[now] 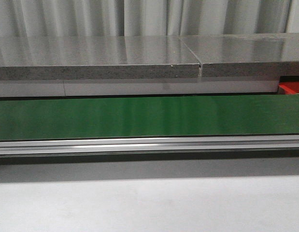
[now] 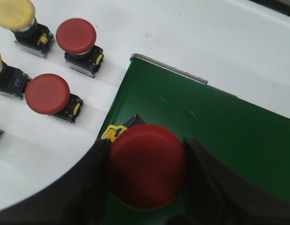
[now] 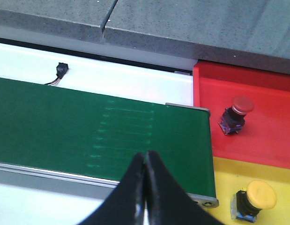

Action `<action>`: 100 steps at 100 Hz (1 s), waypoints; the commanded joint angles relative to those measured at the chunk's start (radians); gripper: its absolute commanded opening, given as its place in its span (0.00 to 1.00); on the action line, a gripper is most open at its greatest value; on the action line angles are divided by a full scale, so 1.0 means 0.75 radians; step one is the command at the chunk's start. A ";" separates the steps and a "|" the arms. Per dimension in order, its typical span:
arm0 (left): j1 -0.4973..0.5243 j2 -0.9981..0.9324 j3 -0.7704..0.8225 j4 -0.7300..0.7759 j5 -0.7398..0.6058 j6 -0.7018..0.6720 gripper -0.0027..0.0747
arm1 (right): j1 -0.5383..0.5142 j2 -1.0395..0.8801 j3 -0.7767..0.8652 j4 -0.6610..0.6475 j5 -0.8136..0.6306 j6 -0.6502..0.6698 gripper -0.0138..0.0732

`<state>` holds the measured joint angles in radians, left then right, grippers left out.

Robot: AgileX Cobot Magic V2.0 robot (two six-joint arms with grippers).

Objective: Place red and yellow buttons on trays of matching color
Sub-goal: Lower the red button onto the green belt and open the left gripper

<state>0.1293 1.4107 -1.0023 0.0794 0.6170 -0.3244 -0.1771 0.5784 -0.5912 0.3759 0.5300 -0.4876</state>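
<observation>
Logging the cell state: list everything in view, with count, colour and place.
loose red buttons: 2, red, on white surface beside belt end
yellow buttons: 2, yellow, same white surface, one cut off
green belt: 1, green, across the front view
red tray: 1, red, past belt end, holds tray red button
yellow tray: 1, yellow, holds tray yellow button
left gripper: jaws shut on held red button
right gripper: jaws shut, empty, over belt

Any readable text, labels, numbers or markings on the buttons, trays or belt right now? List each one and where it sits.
None can be read.
Held red button: plain cap, no lettering.
Loose red button and yellow button: plain caps; bodies too small to read.
Red tray, yellow tray, green belt: no text or numbers visible.
</observation>
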 commanded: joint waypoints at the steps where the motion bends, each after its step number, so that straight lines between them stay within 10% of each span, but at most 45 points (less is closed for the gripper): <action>1: -0.012 -0.011 -0.045 -0.012 -0.057 0.000 0.01 | 0.002 -0.002 -0.033 0.029 -0.086 -0.014 0.08; 45: -0.015 0.053 -0.045 -0.013 -0.030 0.015 0.04 | 0.002 -0.002 -0.033 0.029 -0.086 -0.014 0.08; 81: -0.015 0.053 -0.045 -0.143 -0.034 0.200 0.74 | 0.002 -0.002 -0.033 0.029 -0.086 -0.014 0.08; 100: -0.015 0.053 -0.100 -0.188 -0.044 0.276 0.80 | 0.002 -0.002 -0.033 0.029 -0.086 -0.014 0.08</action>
<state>0.1252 1.4800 -1.0202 -0.0432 0.6287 -0.1467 -0.1771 0.5784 -0.5912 0.3759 0.5300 -0.4876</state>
